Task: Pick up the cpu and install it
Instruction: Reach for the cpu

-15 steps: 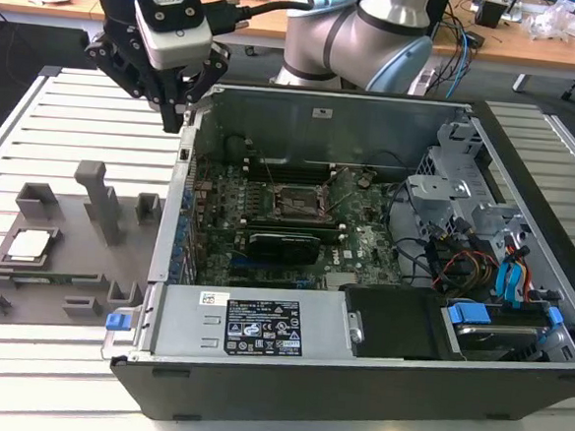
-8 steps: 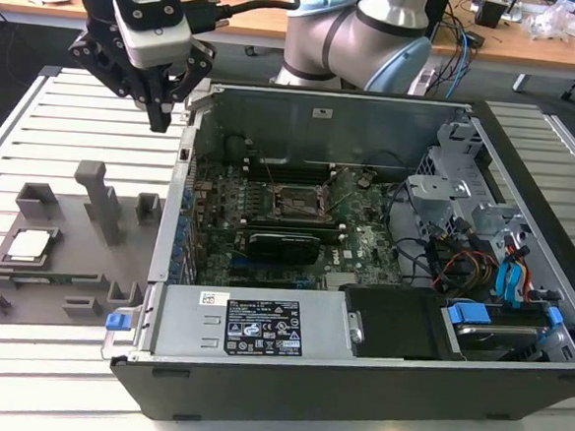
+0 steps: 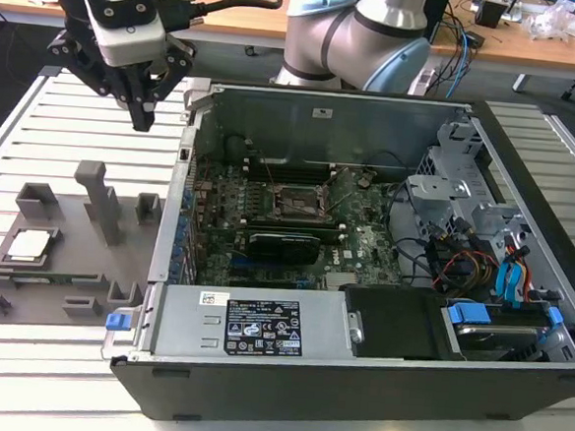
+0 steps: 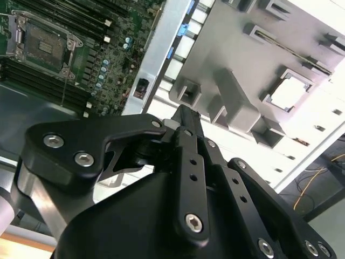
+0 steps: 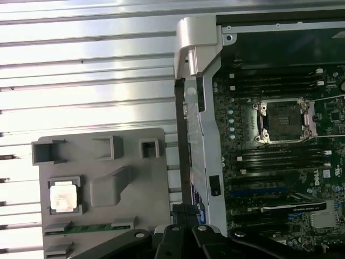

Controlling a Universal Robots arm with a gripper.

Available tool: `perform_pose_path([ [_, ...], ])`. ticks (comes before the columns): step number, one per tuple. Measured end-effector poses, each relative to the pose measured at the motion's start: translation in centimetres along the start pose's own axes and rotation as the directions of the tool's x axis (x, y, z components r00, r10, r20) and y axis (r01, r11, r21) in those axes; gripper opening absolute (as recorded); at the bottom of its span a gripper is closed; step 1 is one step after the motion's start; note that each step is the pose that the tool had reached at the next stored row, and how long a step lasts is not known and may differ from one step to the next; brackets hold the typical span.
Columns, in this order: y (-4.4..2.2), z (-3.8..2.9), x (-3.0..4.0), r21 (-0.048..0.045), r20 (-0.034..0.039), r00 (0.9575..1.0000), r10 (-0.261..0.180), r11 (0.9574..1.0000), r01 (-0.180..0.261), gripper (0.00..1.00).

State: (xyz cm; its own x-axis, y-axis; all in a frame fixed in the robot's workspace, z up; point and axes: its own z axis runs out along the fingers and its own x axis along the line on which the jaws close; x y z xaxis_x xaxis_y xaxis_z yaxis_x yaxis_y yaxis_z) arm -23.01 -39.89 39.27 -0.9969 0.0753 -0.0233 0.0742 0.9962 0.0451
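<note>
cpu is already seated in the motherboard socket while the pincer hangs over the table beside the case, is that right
Not quite. The cpu lies in a pocket of the grey fixture outside the case, not in the socket, which looks empty in the exterior view. The pincer does hang over the table beside the case.

Bright light glares off the slatted table (image 4: 323,129) and bleaches the cpu (image 4: 289,93) in the second wrist view.
</note>
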Motion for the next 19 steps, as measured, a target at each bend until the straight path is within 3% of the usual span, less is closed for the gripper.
perform_pose_path([
  [5, -0.07, -0.01, 0.89, 0.0000, 0.0000, 1.0000, 0.000, 1.0000, 0.000, 0.11],
  [8, -0.15, -0.03, 1.97, 0.0001, -0.0001, 1.0000, 0.000, 1.0000, 0.000, 0.11],
  [19, -0.30, -0.06, 4.01, 0.0000, 0.0000, 1.0000, 0.000, 1.0000, 0.000, 0.11],
])
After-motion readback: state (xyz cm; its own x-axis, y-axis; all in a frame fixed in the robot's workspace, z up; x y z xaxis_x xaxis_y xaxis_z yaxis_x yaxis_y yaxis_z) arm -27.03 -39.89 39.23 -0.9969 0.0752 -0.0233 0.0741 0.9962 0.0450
